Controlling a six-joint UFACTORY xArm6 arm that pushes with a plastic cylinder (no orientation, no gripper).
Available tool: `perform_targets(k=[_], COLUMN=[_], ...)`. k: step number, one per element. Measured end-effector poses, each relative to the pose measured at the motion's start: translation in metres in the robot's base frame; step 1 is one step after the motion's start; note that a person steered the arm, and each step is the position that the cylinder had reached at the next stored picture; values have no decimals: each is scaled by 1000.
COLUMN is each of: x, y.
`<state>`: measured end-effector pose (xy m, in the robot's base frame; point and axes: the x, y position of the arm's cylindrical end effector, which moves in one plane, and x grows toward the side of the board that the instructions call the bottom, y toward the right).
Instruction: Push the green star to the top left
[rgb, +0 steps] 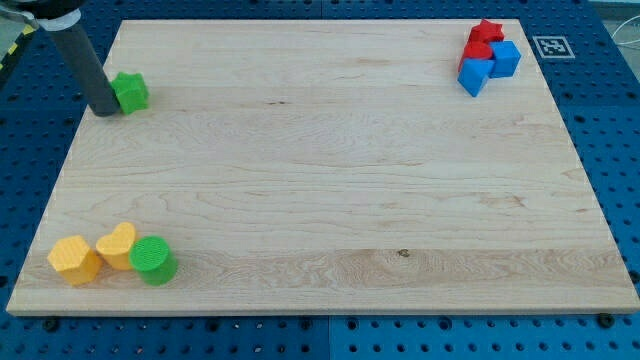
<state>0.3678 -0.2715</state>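
Tool tip (104, 111) against green star's (130, 91) left side, on pale wooden board (330, 170) over blue pegboard (610, 120).

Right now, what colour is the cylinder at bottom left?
Green: the cylinder beside the yellow blocks, clear in the camera view.

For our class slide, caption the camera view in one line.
My tip touches the green star from the view's left, near the wooden board's top-left corner.

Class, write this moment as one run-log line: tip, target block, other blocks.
my tip: touching left side of green star block | star: near board's top-left | bottom-left: yellow hexagon block, yellow heart block, green round block
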Motion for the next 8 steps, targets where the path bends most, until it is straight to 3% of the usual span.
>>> perform_targets(k=[2,4,8], x=[1,33,-13], y=[2,31,33])
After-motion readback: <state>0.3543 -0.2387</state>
